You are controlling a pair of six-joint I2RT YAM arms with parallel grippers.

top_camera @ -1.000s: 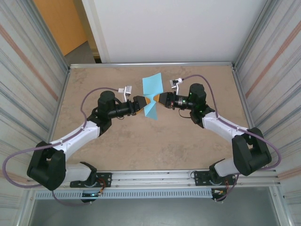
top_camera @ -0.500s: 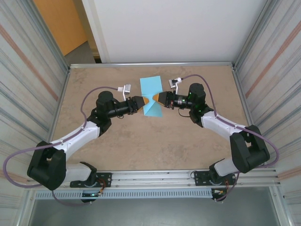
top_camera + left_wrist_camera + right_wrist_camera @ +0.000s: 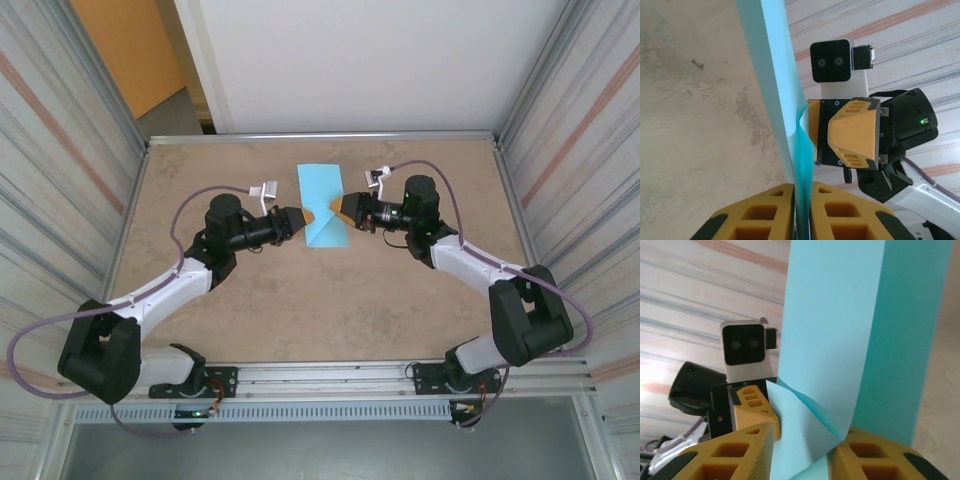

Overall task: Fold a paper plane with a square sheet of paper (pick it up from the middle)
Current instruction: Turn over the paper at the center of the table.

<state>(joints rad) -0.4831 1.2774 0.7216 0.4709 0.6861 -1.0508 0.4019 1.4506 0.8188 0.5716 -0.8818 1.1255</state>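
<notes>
The square sheet of paper is light blue, folded into a narrower strip, and held up off the table at the far middle. My left gripper comes at its near end from the left and is shut on it; in the left wrist view the paper runs edge-on, pinched between the yellow fingers. Facing it from the right, my right gripper has its jaws parted, and a curled fold of the paper lies loose in the gap of the right gripper.
The beige table is walled by a metal rail at the back and ribbed panels on both sides. Both arms reach in from the near corners, and their cables loop above the table.
The left jaws have closed onto the paper while the right jaws have parted. The paper has turned from a tilted, twisted shape to a flatter strip.
</notes>
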